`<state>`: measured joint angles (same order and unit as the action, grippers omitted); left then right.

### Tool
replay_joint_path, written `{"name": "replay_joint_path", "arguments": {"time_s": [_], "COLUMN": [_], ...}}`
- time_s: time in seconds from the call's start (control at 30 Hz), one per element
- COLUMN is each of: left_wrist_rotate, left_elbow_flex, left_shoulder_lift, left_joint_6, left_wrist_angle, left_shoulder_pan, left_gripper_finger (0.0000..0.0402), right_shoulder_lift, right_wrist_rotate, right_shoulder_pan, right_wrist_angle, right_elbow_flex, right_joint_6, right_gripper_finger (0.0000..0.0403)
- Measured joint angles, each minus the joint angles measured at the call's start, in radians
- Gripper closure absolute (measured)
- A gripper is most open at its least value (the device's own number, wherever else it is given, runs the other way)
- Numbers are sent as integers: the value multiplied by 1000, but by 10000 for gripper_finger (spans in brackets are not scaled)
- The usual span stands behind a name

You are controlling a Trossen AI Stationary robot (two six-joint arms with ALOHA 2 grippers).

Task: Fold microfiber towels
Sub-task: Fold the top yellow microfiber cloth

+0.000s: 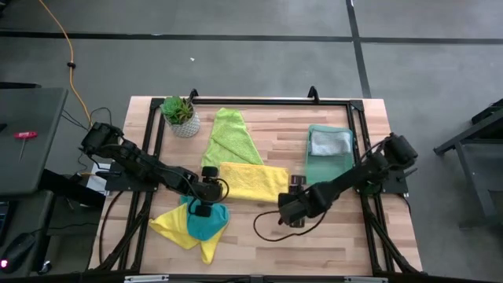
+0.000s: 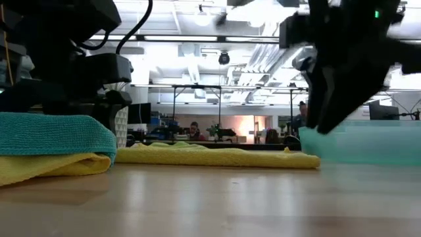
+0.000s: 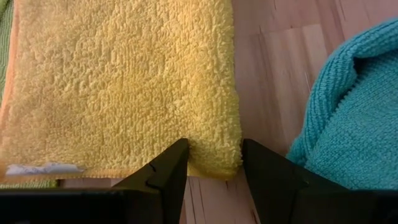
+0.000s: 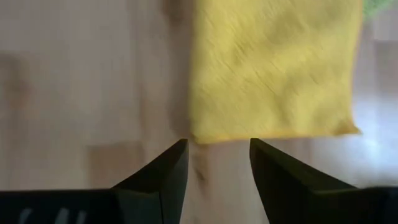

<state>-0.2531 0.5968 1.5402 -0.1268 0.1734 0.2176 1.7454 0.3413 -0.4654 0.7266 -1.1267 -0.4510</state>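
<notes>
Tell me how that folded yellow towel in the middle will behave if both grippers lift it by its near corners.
The yellow towel will probably sag and drape between the left gripper and right gripper: it lies soft and limp. Its nubby pile should grip well. The folded layers may fall open, since nothing pins them.

A potted plant [image 1: 179, 115] stands at the table's [image 1: 259, 236] far corner. A green tray [image 1: 326, 167] lies by the other side. Perhaps people sit across the room.
</notes>
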Motion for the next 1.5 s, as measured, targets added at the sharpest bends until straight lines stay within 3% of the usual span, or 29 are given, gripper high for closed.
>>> {"name": "replay_joint_path", "arguments": {"time_s": [0.17,0.37,0.7,0.87,1.03,1.1,1.5], "left_wrist_rotate": [1,10,11,-4,-18,-32,-76], "left_elbow_flex": [0,0,0,0,0,12,166], "left_shoulder_lift": [0,0,0,0,2,3,2], "left_joint_6": [0,0,0,-6,-50,-62,-71], "left_wrist_angle": [-1,2,2,4,8,27,167], "left_shoulder_pan": [0,-1,-1,2,26,41,48], "left_gripper_finger": [257,257,257,282,369,392,399], "right_shoulder_lift": [16,79,145,146,148,148,56], "right_wrist_rotate": [-27,-35,-151,-149,-159,-152,-110], "right_shoulder_pan": [0,45,74,73,73,68,48], "right_wrist_angle": [-104,-100,-123,-119,-106,-103,35], "right_elbow_flex": [0,-1,-1,1,1,1,3], "right_joint_6": [59,142,173,157,140,138,73], "right_gripper_finger": [241,241,244,293,391,388,402]}}
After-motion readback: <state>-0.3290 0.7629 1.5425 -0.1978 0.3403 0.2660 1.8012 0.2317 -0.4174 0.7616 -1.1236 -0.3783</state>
